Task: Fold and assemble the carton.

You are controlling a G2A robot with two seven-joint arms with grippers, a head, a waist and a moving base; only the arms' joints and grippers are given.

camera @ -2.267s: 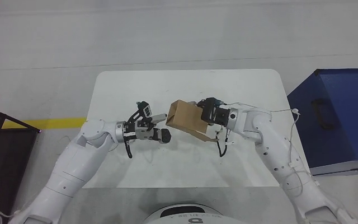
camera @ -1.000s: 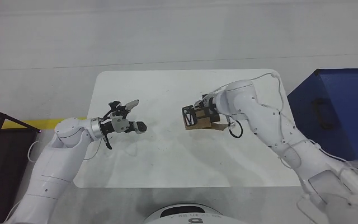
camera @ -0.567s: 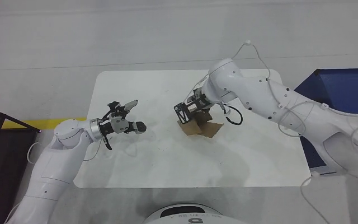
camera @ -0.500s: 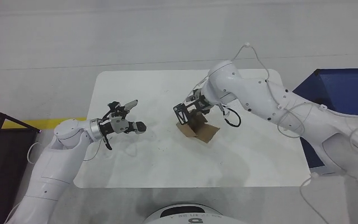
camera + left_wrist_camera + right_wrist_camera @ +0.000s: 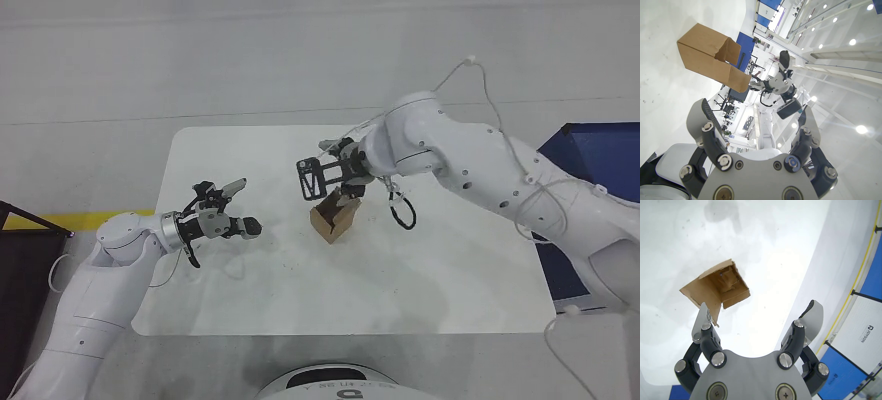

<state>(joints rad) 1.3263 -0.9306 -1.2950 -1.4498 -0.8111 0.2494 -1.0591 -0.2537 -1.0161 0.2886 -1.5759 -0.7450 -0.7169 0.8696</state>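
Note:
A small brown carton [image 5: 335, 218] stands on the white table [image 5: 430, 290] near its middle, open end up with its flaps raised. The right wrist view looks down into the carton [image 5: 719, 289]; folded flaps form its bottom. My right gripper [image 5: 318, 178] hangs open just above and beside it, holding nothing; one fingertip [image 5: 703, 311] overlaps a flap's edge in that view. My left gripper [image 5: 234, 207] is open and empty over the table's left part, well apart from the carton [image 5: 713, 66]. The left wrist view shows the right gripper [image 5: 783, 62] above the carton.
A blue bin [image 5: 590, 215] stands off the table's right side. A dark rack [image 5: 25, 290] sits to the left, by a yellow floor line [image 5: 95, 219]. Bare table lies in front of and behind the carton.
My right arm carried the carton down, set it on the table, let go and rose up and leftward. The carton now stands on end. My left gripper pulled back left, then kept still.

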